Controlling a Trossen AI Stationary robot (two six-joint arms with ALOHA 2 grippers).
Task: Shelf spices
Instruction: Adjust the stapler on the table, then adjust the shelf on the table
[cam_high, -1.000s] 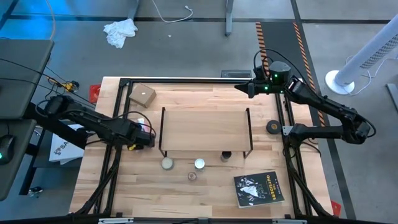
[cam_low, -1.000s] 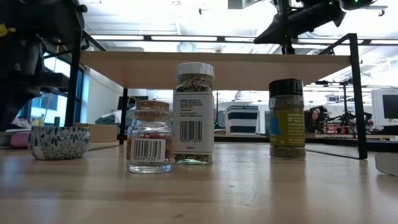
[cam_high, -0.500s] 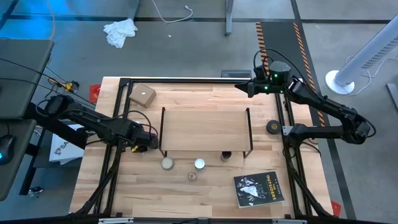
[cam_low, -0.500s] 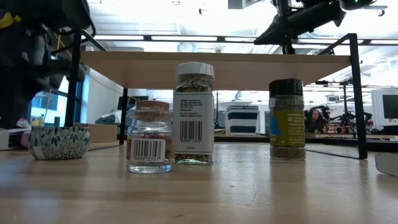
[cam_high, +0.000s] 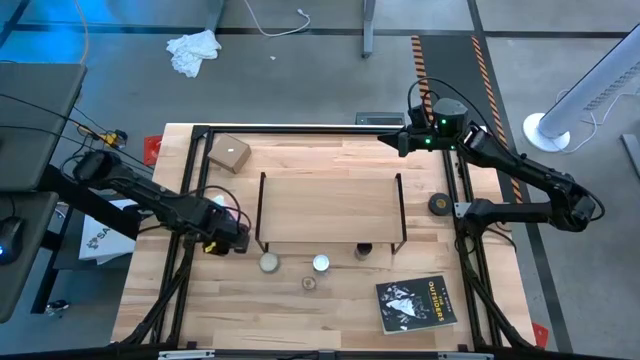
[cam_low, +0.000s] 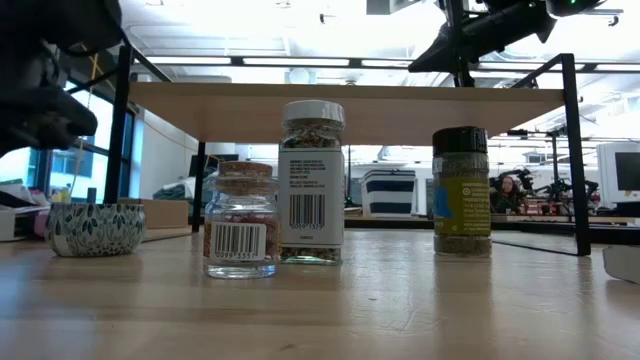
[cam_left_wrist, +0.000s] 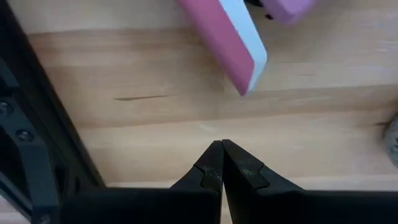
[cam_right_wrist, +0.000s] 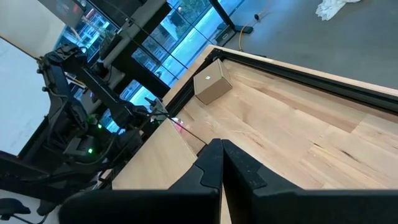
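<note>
High view: 3 spices (cam_high: 320, 264) on table, in front of shelf (cam_high: 330, 205); 0 shelved.
Left gripper (cam_high: 238, 238): pinched closed, empty.
Right gripper (cam_high: 385, 140): closed, empty, parked.

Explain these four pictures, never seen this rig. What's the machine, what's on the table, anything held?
Two dark robot arms work at a wooden table. One camera looks straight down, one sits at table height, and one rides on each wrist. The left tool hangs near the shelf's left end; the right tool waits at the far edge. Both are shut and hold nothing. Three spice jars stand in front of the shelf, beside a patterned tin. A book and a small box also lie there.
</note>
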